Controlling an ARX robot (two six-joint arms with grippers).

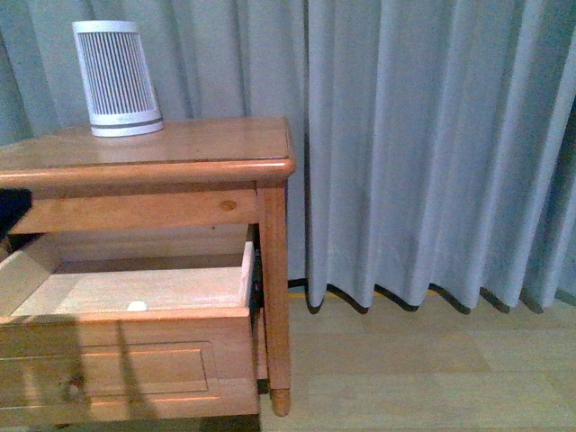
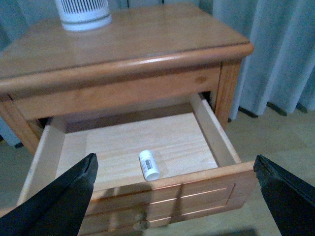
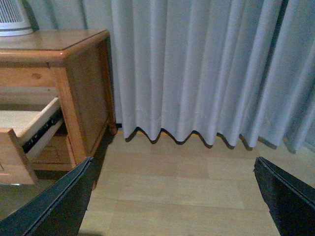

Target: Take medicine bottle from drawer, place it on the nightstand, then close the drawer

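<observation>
Medicine bottle (image 2: 149, 165), count one: tiny white cylindrical plastic bottle, white cap, greyish label. It lies on its side on the pale wood bottom of the drawer (image 2: 212, 132), close behind the front panel, about mid-width, clear of both side walls. It is the single item seen inside. In the front view only a small white bit of it (image 1: 137, 306) shows over the drawer front.

One drawer is open: honey-brown wood, recessed panel front, pulled well out of the small honey-brown pine nightstand (image 1: 274, 270). One small round knob (image 2: 141, 225) shows on the front panel in the left wrist view.

The glossy rounded-edge top surface (image 1: 216, 139) carries one item, a large white ribbed tapered device (image 1: 117, 79), upright, toward the back.

Two grippers in view, two black fingers (image 2: 64, 201) each. The left gripper (image 2: 174, 158) is spread wide and empty, hovering over the front of the open drawer. The bottle shows between its fingers, apart from both. The right gripper (image 3: 172, 160) is also spread wide and holds nothing. It hangs over the pale wooden floor (image 3: 172, 191) beside the nightstand's right side, well apart from the bottle. One grey pleated curtain (image 1: 432, 135) hangs behind, reaching the floor.
</observation>
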